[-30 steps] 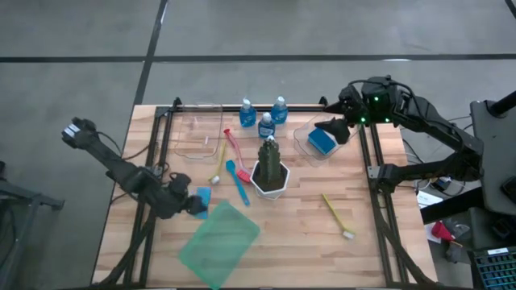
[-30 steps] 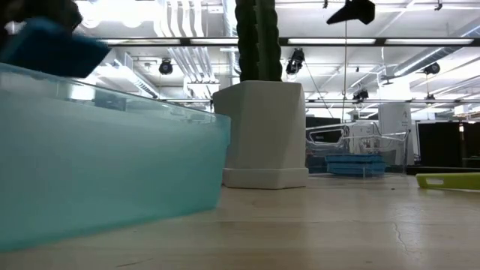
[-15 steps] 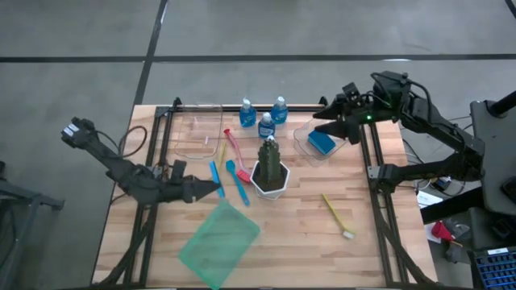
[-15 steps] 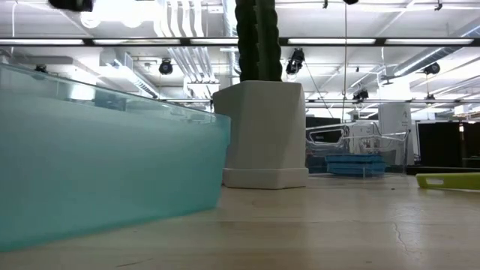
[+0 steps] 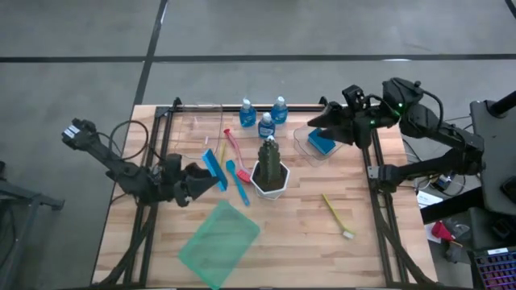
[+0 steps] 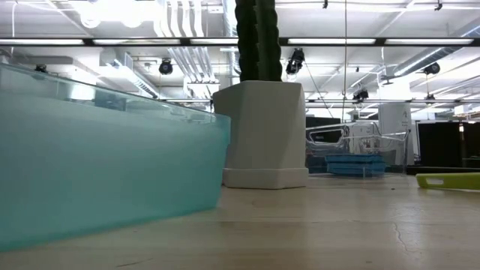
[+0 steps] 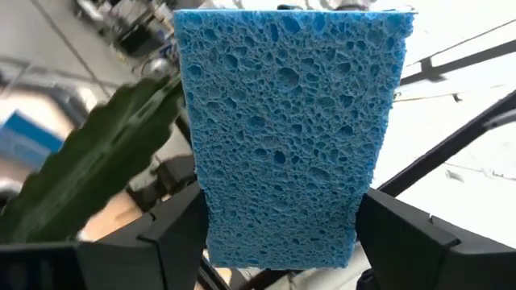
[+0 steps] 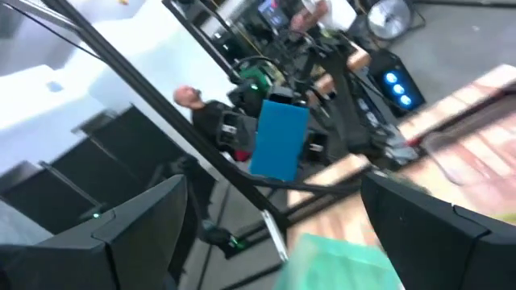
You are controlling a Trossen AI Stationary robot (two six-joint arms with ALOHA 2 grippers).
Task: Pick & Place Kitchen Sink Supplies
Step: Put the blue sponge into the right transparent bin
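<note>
A light-blue sponge (image 5: 213,167) is gripped on edge by the left hand (image 5: 203,172), lifted off the wooden worktop (image 5: 298,234) on its left side, just beside the blue brush (image 5: 238,182) and the red brush (image 5: 234,151). In the left wrist view the sponge (image 7: 290,137) is seen upright between the two dark fingers (image 7: 173,234), which are pressed against its sides, with a dark green cactus blade (image 7: 89,173) to one side of it.

The right hand (image 5: 332,125) is held above the far right of the worktop, over a clear container (image 5: 305,143) in which a second blue sponge (image 5: 321,142) lies. Its fingers (image 8: 137,225) are spread wide and nothing is held between them. In the right wrist view the other arm is seen farther off, with the raised sponge (image 8: 278,138) in its grip, and a corner of the translucent green bin (image 8: 339,258) is caught nearer by.

Three blue bottles are stood close together at the far edge – one (image 5: 247,111) on the left, one (image 5: 279,109) on the right, one (image 5: 265,125) just in front of them. Between the bottles and the green bin (image 5: 219,243) the cactus in its white pot (image 5: 270,167) is placed. A yellow brush (image 5: 218,162) is laid beside the red one, and a lime brush (image 5: 338,215) – well apart from the rest – is laid towards the near right. An empty-looking clear tray (image 5: 193,133) is set at the far left.

In the low view the white pot (image 6: 262,135) is seen behind the pale teal wall of the bin (image 6: 105,165), and the lime brush (image 6: 448,180) is seen at the right edge
</note>
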